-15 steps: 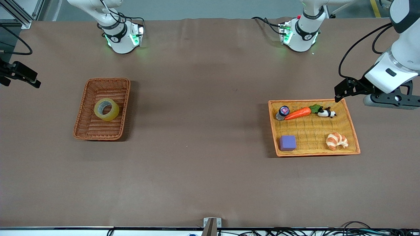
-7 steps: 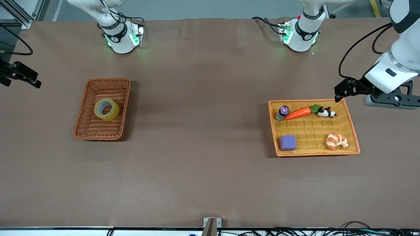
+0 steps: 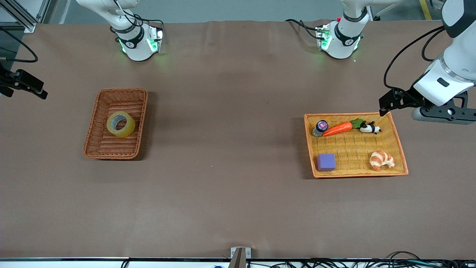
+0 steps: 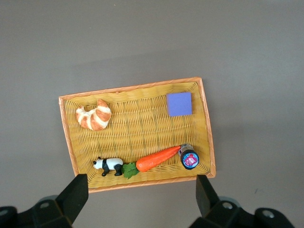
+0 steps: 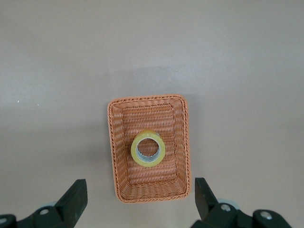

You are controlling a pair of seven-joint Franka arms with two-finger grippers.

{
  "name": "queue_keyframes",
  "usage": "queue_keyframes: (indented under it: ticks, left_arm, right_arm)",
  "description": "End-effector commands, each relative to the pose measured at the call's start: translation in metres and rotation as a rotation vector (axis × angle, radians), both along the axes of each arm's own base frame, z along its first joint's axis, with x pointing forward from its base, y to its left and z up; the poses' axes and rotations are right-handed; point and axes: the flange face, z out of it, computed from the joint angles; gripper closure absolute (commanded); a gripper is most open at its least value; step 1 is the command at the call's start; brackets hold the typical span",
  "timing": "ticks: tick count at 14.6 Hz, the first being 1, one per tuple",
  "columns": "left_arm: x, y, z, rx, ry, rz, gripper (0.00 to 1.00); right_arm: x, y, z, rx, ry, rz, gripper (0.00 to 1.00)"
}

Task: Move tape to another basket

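Note:
The tape [image 3: 121, 124], a yellowish roll with a grey core, lies flat in the middle of the dark reddish-brown basket [image 3: 111, 155] toward the right arm's end of the table. The right wrist view shows the tape [image 5: 148, 148] in the basket [image 5: 149, 195]. My right gripper [image 5: 140, 197] is open and empty, high over the table just outside one short edge of the basket. My left gripper [image 4: 140, 199] is open and empty. It hangs high over the table beside the orange-yellow tray [image 3: 357, 172]; it also shows in the front view [image 3: 442, 111].
The orange-yellow tray [image 4: 137, 88] holds a carrot [image 3: 337, 128], a panda figure [image 3: 369, 128], a small bottle [image 3: 319, 127], a purple block [image 3: 326, 162] and a croissant [image 3: 381, 160]. Bare brown table lies between basket and tray.

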Motion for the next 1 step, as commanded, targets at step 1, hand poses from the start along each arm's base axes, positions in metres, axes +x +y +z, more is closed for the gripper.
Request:
queue_keyframes:
  ticks: [1]
  left_arm:
    - [0.0112, 0.0006, -0.0056, 0.02, 0.001, 0.002, 0.0]
  right_arm:
    - [0.0015, 0.0001, 0.0028, 0.021, 0.003, -0.002, 0.0]
